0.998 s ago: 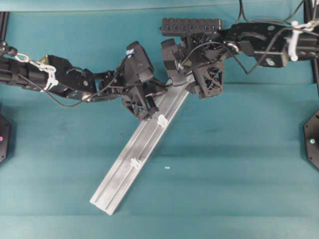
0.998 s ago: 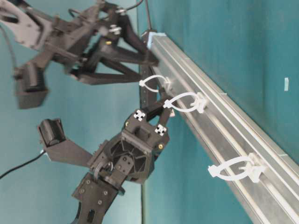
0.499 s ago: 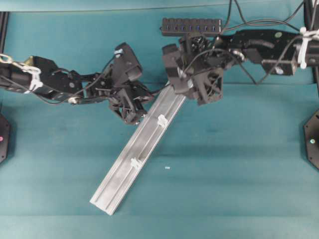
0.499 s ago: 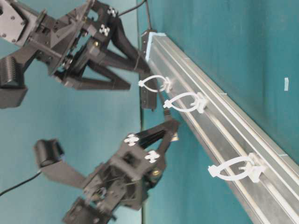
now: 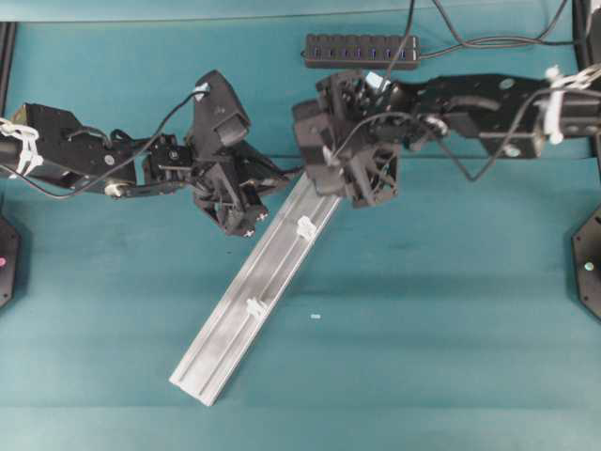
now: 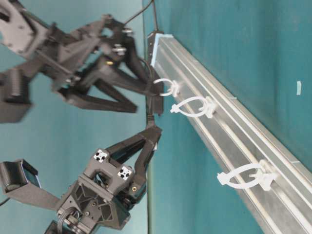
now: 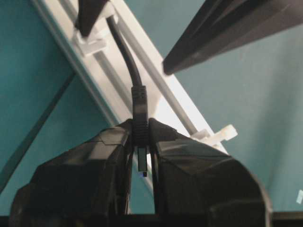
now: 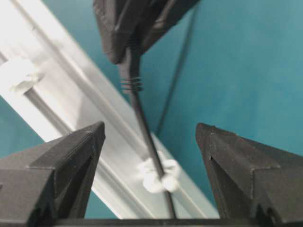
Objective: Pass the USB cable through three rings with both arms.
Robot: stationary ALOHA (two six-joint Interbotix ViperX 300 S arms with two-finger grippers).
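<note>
Overhead: looks straight down on the whole table (image 5: 451, 310), far off, both arms and the rail (image 5: 254, 301) in sight.
Table-level: low and close, turned sideways, sighting along the rail (image 6: 234, 126).
Left wrist: very near, looking past its own gripper (image 7: 141, 142) at the rail.
Right wrist: very near, facing back at the left gripper.
Shared: rail in all four.
</note>
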